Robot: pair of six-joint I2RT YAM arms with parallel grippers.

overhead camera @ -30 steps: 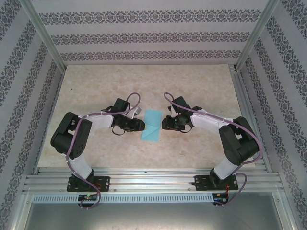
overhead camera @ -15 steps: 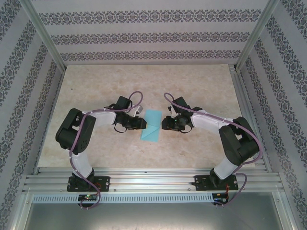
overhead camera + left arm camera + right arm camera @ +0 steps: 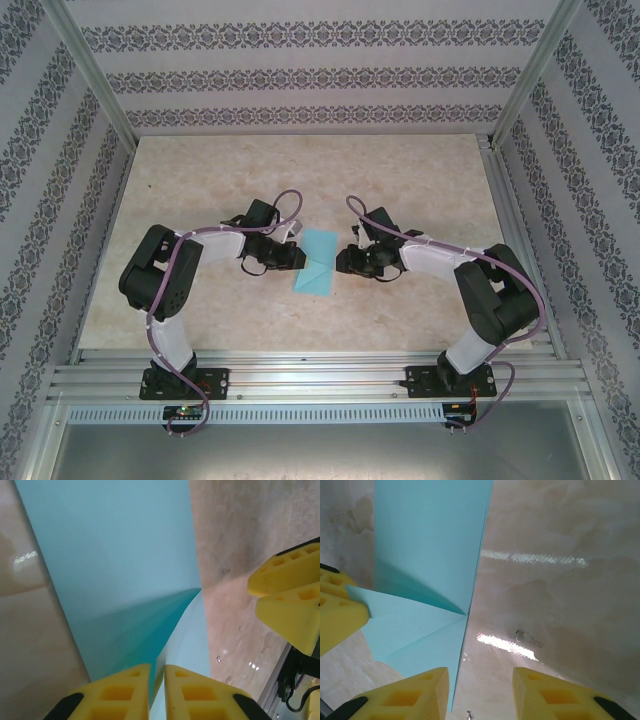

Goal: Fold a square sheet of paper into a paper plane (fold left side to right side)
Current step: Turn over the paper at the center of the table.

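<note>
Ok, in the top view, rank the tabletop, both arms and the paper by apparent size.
Largest: tabletop.
Then left arm and right arm, which look alike, so tied.
Smallest: paper.

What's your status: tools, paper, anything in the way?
Left tool shut on paper flap. Right tool open beside paper edge. Flap lifted, fold unfinished. Nothing in the way.

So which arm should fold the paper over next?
Left. The left gripper is shut on the turquoise paper's lifted left flap; the right gripper sits open beside its right edge.
</note>
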